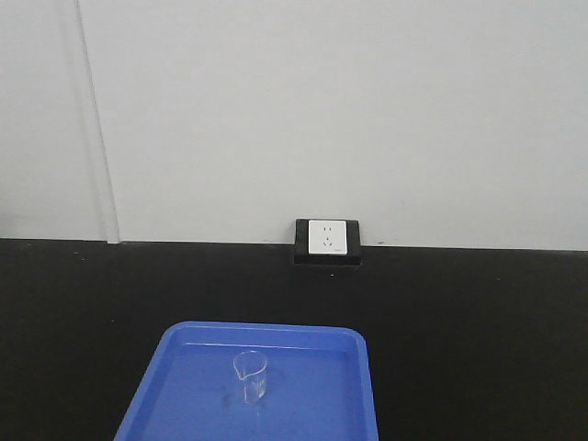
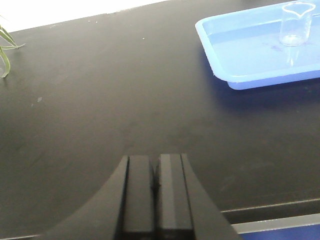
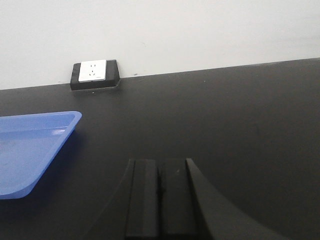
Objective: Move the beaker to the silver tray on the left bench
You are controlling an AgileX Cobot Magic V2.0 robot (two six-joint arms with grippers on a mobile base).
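Observation:
The small clear glass beaker (image 1: 250, 374) stands upright in a bright blue plastic tray (image 1: 312, 395) on a black worktop. It also shows at the top right of the left wrist view (image 2: 296, 25). My left gripper (image 2: 155, 162) is shut and empty, low over the bare worktop, to the left of the blue tray (image 2: 240, 50). My right gripper (image 3: 159, 165) is shut and empty over the worktop to the right of the blue tray (image 3: 30, 145). The silver tray and the sink bench are out of view.
A white socket in a black housing (image 1: 327, 241) sits at the foot of the white wall behind the tray. A green plant leaf (image 2: 6, 45) shows at the left edge. The worktop's front edge (image 2: 270, 215) runs just below the left gripper.

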